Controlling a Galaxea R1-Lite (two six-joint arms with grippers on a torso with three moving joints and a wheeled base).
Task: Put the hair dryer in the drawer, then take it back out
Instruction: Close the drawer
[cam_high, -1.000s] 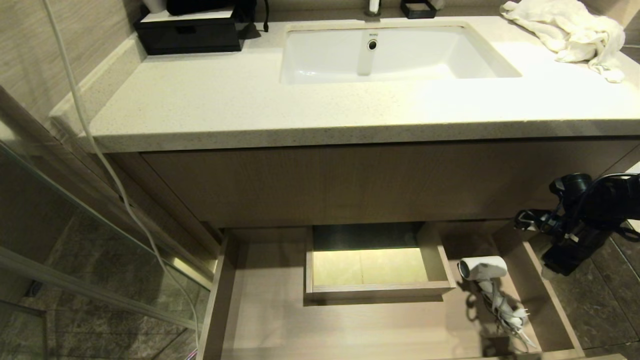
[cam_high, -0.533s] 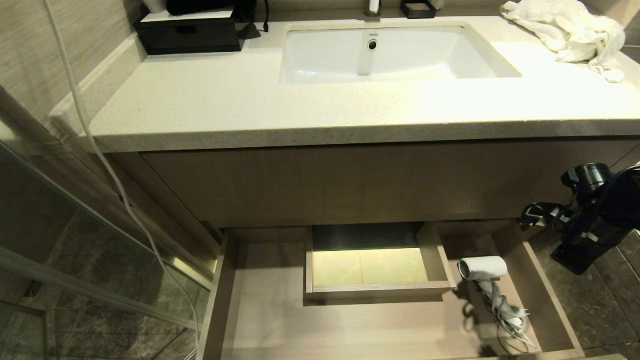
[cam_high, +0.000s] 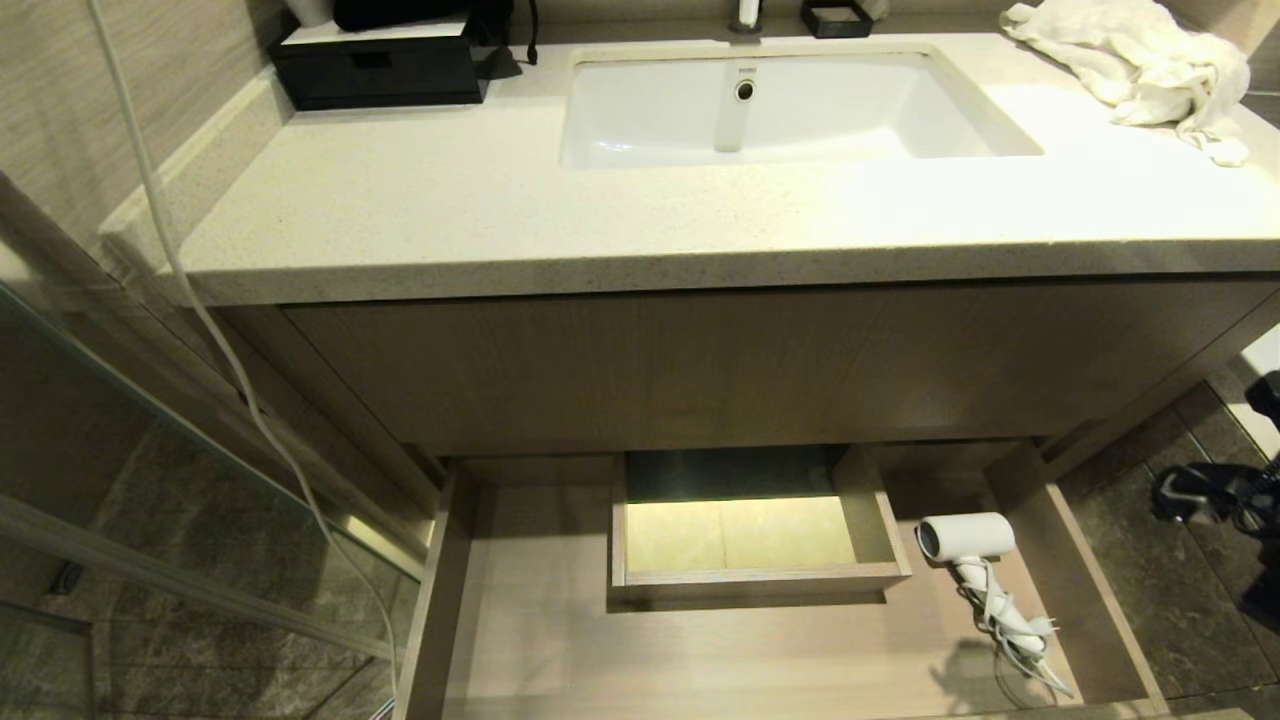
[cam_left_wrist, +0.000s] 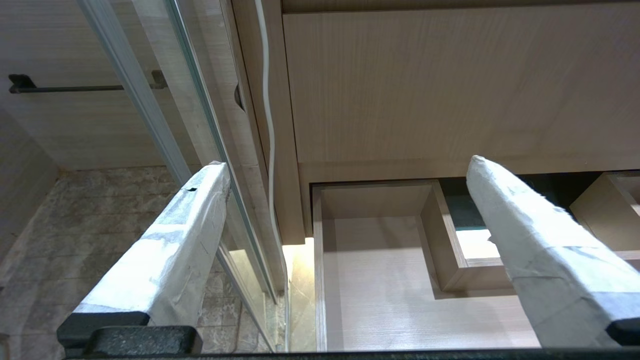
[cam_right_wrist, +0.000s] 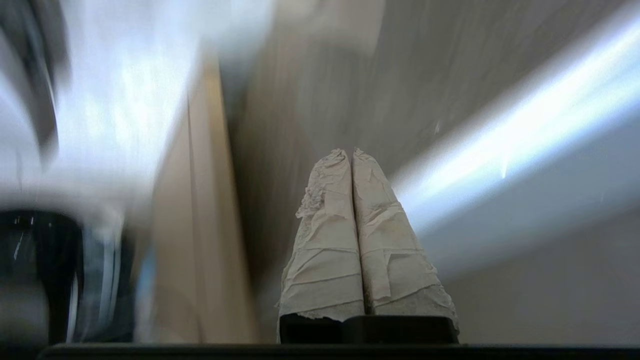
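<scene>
Overhead, the head view alone shows the hair dryer (cam_high: 966, 537): it lies inside the open drawer (cam_high: 700, 650), just right of the boxed notch (cam_high: 750, 530) at the drawer's rear wall, dark mouth facing the notch and its cord trailing toward the drawer's front. Above the drawer sit the sink (cam_high: 790, 105), a black box (cam_high: 380, 65) and a white towel (cam_high: 1130, 60); small lettering by the sink's overflow hole is too tiny to read. Only a dark part of the right arm (cam_high: 1215, 495) shows, cut off at the frame edge, well right of the drawer.

From the left wrist, the left gripper (cam_left_wrist: 350, 200) has its fingers spread wide, empty, facing the drawer's left part.

From the right wrist, the right gripper (cam_right_wrist: 352, 160) is clenched, pads pressed together on nothing; everything around it is blurred.
</scene>
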